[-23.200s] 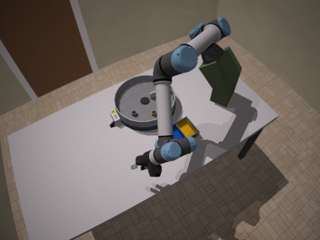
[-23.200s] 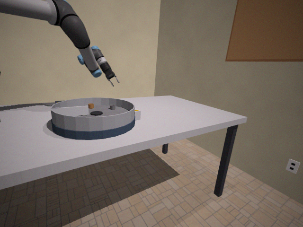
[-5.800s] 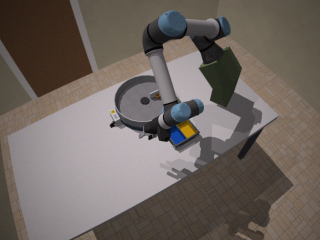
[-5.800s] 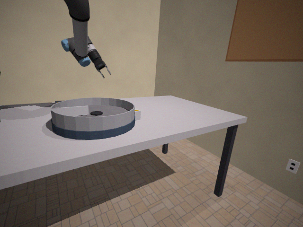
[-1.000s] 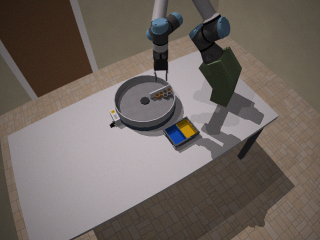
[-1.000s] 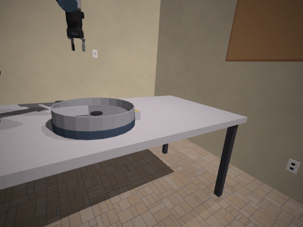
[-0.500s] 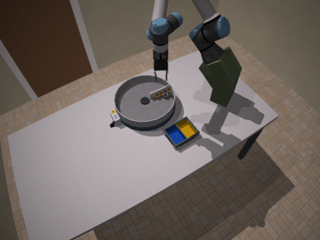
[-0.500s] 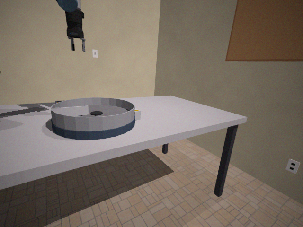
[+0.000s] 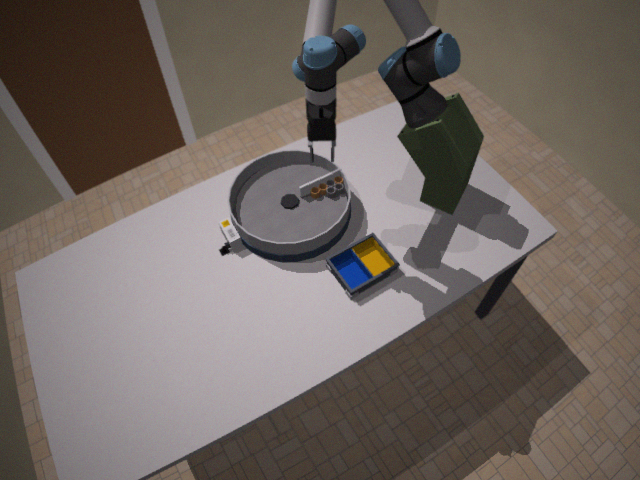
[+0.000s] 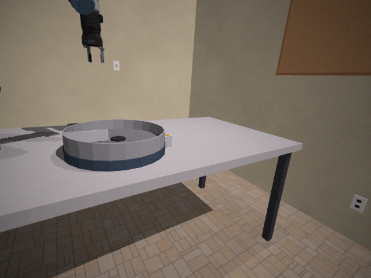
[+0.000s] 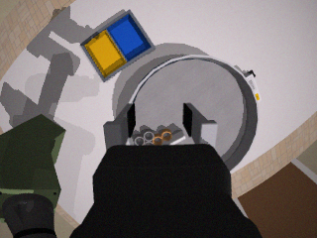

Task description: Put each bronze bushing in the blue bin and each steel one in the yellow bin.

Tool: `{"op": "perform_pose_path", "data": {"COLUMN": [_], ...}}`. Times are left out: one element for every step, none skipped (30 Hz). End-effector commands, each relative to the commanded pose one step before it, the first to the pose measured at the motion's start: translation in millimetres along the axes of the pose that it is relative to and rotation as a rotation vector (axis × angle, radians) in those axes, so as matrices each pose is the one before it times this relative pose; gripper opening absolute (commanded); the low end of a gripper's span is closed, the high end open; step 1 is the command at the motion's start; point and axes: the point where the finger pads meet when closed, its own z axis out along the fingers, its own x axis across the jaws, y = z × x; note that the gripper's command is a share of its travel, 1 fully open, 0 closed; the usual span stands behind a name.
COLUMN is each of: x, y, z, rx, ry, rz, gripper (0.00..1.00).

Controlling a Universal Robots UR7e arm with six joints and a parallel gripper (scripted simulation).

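One turntable (image 9: 289, 249) (image 10: 113, 152) (image 11: 252, 119), grey-walled, on a white table (image 9: 180, 335) (image 10: 224, 155) (image 11: 287, 30). Bushings, in a cluster at the turntable's right side in the top view, beside a pale divider (image 9: 320, 182) (image 10: 90, 135) (image 11: 177, 141): three bronze bushings (image 9: 315, 194), three steel bushings (image 9: 331, 192). One two-part tray, near and right of the turntable: blue bin (image 9: 353, 271) (image 11: 128, 37) left, yellow bin (image 9: 376, 258) (image 11: 103, 52) right. One claw (image 9: 322, 159) (image 10: 95, 61) (image 11: 158, 113), fingers pointing down, open, raised well above the table.

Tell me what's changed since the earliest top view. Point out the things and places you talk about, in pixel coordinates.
The black two-finger tool (image 9: 322, 155) (image 10: 95, 55) (image 11: 158, 113) moved from the table's near side to above the grey round turntable's (image 9: 310, 247) (image 10: 113, 150) (image 11: 251, 119) far side, open. The two bushings near its near rim left that spot. The blue-and-yellow divided tray (image 9: 337, 277) (image 11: 93, 64) stayed put.
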Motion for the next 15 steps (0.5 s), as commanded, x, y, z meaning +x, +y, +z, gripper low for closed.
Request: {"op": "perform_pose_path", "data": {"x": [3.18, 1.26, 1.13, 0.54, 0.44, 0.0, 0.0, 0.0, 0.89, 0.76, 0.61, 0.0, 0.0, 0.02, 0.51], "y": [11.6, 5.95, 5.97, 3.33, 2.67, 0.0, 0.0, 0.0, 6.02, 6.03, 5.9, 0.0, 0.0, 0.15, 6.06], "z": [19.94, 10.18, 10.18, 5.61, 4.58, 0.0, 0.0, 0.0, 10.18, 10.18, 9.92, 0.0, 0.0, 0.27, 10.18], "rx": [0.00072, 0.00008, 0.00008, -0.00048, 0.00056, 0.0, 0.0, 0.0, 0.00008, 0.00008, -0.00004, 0.0, 0.0, 0.00012, 0.00008], "ry": [0.00016, -0.00019, -0.00019, -0.00025, 0.00007, 0.0, 0.0, 0.0, -0.00019, -0.00019, -0.00022, 0.0, 0.0, 0.00004, -0.00019], "rz": [-0.04114, -0.02095, -0.02095, -0.01148, -0.00947, 0.0, 0.0, 0.0, -0.02095, -0.02095, -0.02039, 0.0, 0.0, -0.00056, -0.02095], "gripper": [0.27, 0.27, 0.27, 0.27, 0.27, 0.27, 0.27, 0.27, 0.27, 0.27, 0.27, 0.27, 0.27, 0.27, 0.27]}}
